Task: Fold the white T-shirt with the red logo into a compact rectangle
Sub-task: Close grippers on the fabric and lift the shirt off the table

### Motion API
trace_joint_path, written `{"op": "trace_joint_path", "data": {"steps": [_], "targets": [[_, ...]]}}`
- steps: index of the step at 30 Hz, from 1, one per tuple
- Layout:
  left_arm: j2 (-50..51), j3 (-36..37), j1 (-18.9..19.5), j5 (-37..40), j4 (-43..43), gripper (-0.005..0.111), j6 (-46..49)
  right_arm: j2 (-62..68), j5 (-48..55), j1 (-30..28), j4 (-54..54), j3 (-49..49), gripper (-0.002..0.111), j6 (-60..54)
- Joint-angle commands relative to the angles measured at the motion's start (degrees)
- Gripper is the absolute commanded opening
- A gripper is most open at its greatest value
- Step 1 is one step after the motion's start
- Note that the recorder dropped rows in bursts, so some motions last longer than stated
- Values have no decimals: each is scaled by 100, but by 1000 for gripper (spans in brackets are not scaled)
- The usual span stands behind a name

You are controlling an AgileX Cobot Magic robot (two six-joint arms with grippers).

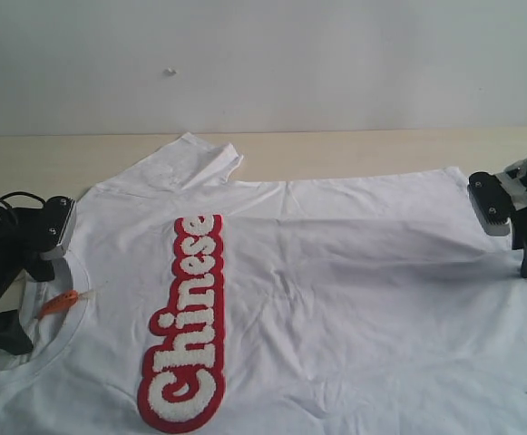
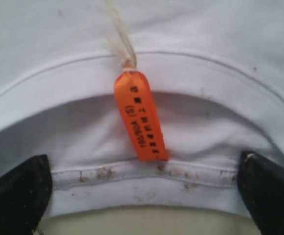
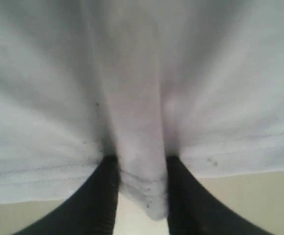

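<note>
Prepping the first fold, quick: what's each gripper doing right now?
Left gripper: open, straddling the collar, holding nothing.
Right gripper: shut on the white T-shirt, at its edge.

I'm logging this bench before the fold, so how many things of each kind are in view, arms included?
white cotton T-shirt: 1
red-outlined white "Chinese" logo patch: 1
orange ribbon neck tag: 1
black grippers: 2, left gripper open at the collar, right gripper pinching the shirt's edge
pale wooden table: 1
Total: 6
</note>
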Motion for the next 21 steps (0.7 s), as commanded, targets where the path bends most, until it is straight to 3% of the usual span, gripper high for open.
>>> {"op": "trace_joint_path", "data": {"steps": [1, 4, 9, 12, 19, 21], "targets": [[302, 112, -9, -168, 23, 105, -133, 220, 223, -26, 54, 57, 10, -380], [302, 112, -9, -168, 23, 105, -133, 220, 223, -26, 44, 57, 0, -383], [302, 112, -9, -168, 20, 101, -313, 220, 223, -26, 33, 57, 0, -383], [302, 112, -9, -158, 20, 81, -351, 220, 223, -26, 33, 57, 0, -383], [302, 112, -9, 545, 348, -1, -351, 220, 223, -26, 33, 57, 0, -383], [302, 112, -9, 567, 537, 0, -354, 220, 223, -26, 33, 57, 0, -383]]}}
